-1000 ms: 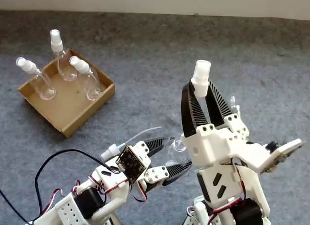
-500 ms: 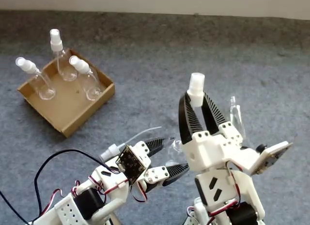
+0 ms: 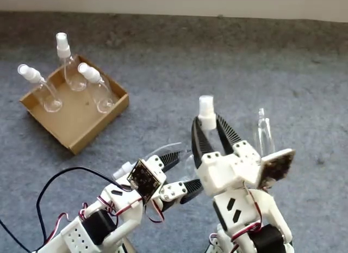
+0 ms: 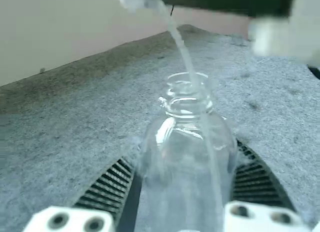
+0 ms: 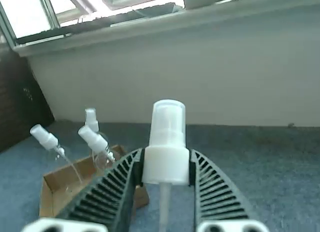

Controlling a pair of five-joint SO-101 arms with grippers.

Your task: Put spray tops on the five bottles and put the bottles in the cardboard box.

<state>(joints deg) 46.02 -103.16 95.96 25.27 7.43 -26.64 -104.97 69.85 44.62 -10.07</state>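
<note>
My left gripper (image 3: pixel 185 174) is shut on a clear open-necked bottle (image 4: pixel 187 142), which it holds low over the carpet. My right gripper (image 3: pixel 208 121) stands just beside it, shut on a white spray top (image 3: pixel 206 107) held upright. Seen from the left wrist, the top's thin dip tube (image 4: pixel 182 52) slants down into the bottle's neck. From the right wrist, the spray top (image 5: pixel 166 142) sits between the ribbed fingers (image 5: pixel 107 192). The cardboard box (image 3: pixel 106 119) at the far left holds three bottles with tops (image 3: pixel 97 87). A bare bottle (image 3: pixel 264 134) stands to the right of the right arm.
A loose spray top (image 3: pixel 123 169) with a long tube lies on the carpet by the left arm. The grey carpet (image 3: pixel 179 73) stretches between the arms and the box. A wall with windows (image 5: pixel 210 67) runs along the back.
The right gripper has carried the spray top down and to the left, bringing it over the bottle in the left gripper. The left arm shifted only slightly.
</note>
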